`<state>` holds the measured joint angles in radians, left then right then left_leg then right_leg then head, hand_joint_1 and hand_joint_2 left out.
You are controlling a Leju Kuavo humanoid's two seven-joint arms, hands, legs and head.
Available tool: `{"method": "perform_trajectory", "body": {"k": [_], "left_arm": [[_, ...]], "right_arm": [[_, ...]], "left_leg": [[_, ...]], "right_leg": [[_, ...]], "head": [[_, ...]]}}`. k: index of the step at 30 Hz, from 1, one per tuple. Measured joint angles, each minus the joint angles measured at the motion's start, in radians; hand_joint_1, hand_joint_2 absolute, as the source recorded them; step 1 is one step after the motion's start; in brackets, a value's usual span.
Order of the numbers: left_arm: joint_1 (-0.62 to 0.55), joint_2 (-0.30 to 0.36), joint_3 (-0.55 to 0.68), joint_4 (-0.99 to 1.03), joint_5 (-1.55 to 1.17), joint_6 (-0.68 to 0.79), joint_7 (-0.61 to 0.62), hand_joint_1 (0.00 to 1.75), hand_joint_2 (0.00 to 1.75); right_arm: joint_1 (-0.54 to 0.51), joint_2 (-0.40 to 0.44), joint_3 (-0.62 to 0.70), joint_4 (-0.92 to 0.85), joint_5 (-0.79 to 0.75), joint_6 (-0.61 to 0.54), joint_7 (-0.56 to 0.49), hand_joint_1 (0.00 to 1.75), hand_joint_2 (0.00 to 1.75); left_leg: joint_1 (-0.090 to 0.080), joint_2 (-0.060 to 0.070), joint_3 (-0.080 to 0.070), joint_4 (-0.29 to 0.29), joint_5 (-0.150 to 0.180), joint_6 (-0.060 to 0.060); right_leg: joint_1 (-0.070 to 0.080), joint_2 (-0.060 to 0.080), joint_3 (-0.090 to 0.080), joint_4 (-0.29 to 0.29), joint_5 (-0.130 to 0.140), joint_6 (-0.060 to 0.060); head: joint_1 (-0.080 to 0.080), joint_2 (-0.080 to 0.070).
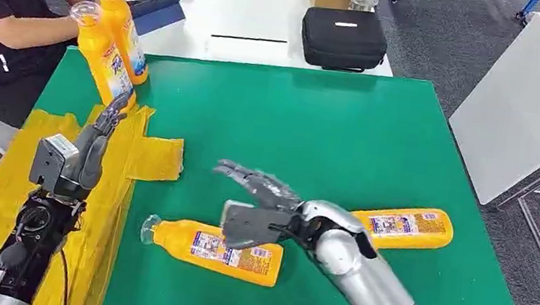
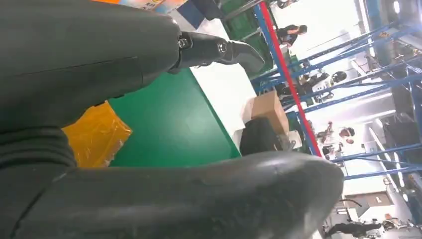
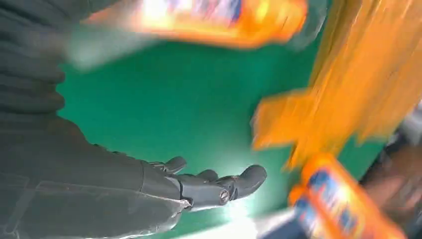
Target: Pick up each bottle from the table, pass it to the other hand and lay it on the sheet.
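Orange plastic bottle with clear cap (image 1: pixel 213 249) lies flat on green table mat (image 1: pixel 317 135), near yellow sheet (image 1: pixel 119 179). Right hand (image 1: pixel 259 207) hovers above it, fingers spread, empty. Second orange bottle (image 1: pixel 404 226) lies behind right forearm. Left hand (image 1: pixel 96 146) over sheet, fingers extended, holding nothing. Two upright orange bottles (image 1: pixel 111 38) beside seated person (image 1: pixel 0 11).

Sheet (image 1: pixel 119 179) on bench (image 1: pixel 348 140), left of frame. Two upright bottles (image 1: pixel 112 34) upper left, behind sheet. Lying bottle (image 1: pixel 217 250) lower centre, right of sheet. Another lying bottle (image 1: pixel 404 226) further right. Case (image 1: pixel 343 39) top centre, behind bench.
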<state>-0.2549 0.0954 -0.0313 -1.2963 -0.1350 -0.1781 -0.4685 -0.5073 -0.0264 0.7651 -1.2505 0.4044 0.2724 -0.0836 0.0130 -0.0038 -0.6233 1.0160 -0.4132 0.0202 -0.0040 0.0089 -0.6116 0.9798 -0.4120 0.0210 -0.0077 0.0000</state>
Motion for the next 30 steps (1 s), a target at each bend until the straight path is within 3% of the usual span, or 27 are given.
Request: {"method": "perform_trajectory", "body": {"k": [7,16,25,30], "left_arm": [[0.001,-0.002,0.0,0.0,0.0,0.009,0.005,0.0,0.0],[0.004,-0.003,0.0,-0.002,0.002,0.015,0.009,0.0,0.0],[0.017,-0.005,0.003,-0.025,0.006,0.018,0.026,0.0,0.0],[0.02,-0.007,0.003,-0.026,0.01,0.013,0.027,0.0,0.0]], "right_arm": [[0.024,0.059,0.107,0.021,-0.024,0.023,0.053,0.0,1.75],[0.025,0.086,0.148,0.034,-0.011,0.021,0.096,0.0,1.75],[0.036,0.098,0.194,0.074,0.325,-0.145,0.285,0.0,1.75],[0.07,0.098,0.199,0.086,0.43,-0.153,0.328,0.0,1.75]], "left_leg": [[0.0,0.0,-0.001,0.0,0.0,0.0],[-0.001,0.0,-0.001,0.0,0.0,0.0],[0.0,0.0,-0.001,0.0,0.0,0.0],[-0.001,0.0,-0.001,0.0,0.0,0.0]], "right_leg": [[0.0,0.0,-0.001,0.0,0.0,0.0],[0.0,0.0,-0.001,0.0,0.0,0.0],[0.0,0.0,-0.001,0.0,0.0,0.0],[0.0,0.0,-0.001,0.0,0.0,0.0]], "head": [[0.0,0.0],[0.0,0.0],[0.0,0.0],[0.0,0.0]]}}
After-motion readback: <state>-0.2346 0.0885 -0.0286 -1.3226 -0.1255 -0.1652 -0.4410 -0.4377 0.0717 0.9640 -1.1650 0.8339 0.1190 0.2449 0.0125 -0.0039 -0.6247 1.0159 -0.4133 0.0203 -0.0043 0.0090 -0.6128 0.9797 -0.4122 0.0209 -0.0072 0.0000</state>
